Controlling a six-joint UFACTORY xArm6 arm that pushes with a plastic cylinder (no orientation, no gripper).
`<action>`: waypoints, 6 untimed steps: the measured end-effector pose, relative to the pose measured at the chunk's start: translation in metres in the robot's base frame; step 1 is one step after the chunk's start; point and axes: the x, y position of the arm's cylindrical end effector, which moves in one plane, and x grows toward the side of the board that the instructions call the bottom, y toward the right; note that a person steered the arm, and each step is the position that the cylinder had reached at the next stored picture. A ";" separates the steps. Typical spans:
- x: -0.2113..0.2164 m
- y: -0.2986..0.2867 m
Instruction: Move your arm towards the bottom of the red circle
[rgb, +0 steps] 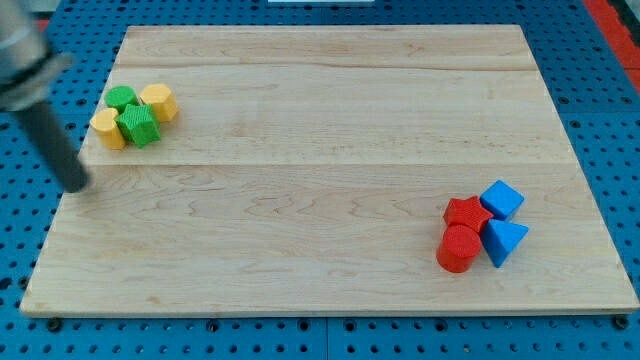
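Note:
The red circle (458, 250), a short red cylinder, stands near the board's lower right. It touches a red star block (467, 214) above it and a blue triangle (503, 241) on its right. A blue cube (501, 199) sits just above the triangle. My tip (77, 184) is at the board's left edge, far to the left of the red circle and a little below the green and yellow cluster. The dark rod slants up to the view's top left.
At the upper left, a green cylinder (122, 98), a yellow hexagon block (158, 101), a yellow block (108, 128) and a green block (140, 126) sit packed together. The wooden board (330, 150) lies on a blue pegboard (600, 90).

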 end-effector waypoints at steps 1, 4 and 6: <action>0.000 0.000; -0.017 -0.003; 0.013 0.126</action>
